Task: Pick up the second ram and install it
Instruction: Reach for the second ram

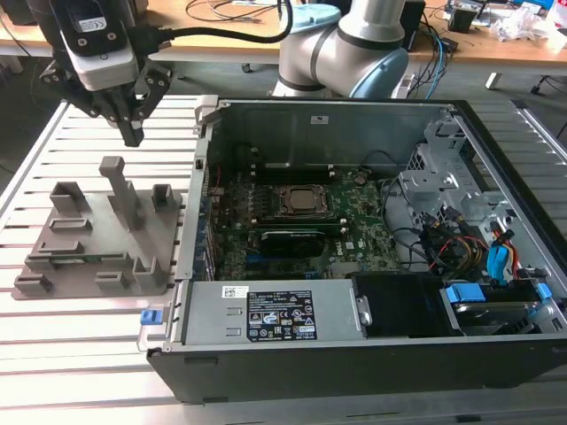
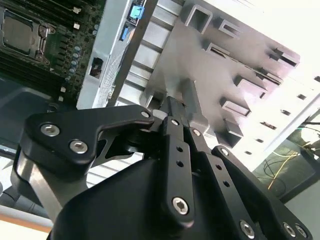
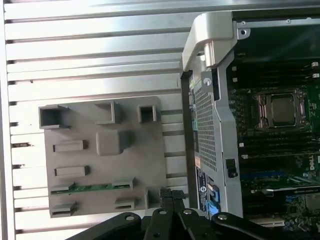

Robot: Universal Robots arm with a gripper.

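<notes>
The second ram (image 1: 86, 258) is a thin green stick lying on edge in a slot of the grey holder plate (image 1: 89, 283), near the plate's front side on the exterior view's left. The first wrist view looks down on the ram (image 3: 93, 187) between two grey end blocks of the holder plate (image 3: 130, 165). My gripper (image 1: 133, 135) hangs high above the plate's far side, well clear of the ram, its black fingers (image 2: 176, 117) shut together with nothing between them. The fingertips (image 3: 170, 193) show beside the plate's edge in the first wrist view.
The open computer case (image 1: 354, 115) lies at the exterior view's right of the plate, with the green motherboard (image 1: 354, 235) and its processor socket (image 1: 299, 202) inside. A tall grey post (image 1: 118, 188) rises from the plate under my gripper. Both stand on a slatted metal table (image 1: 53, 354).
</notes>
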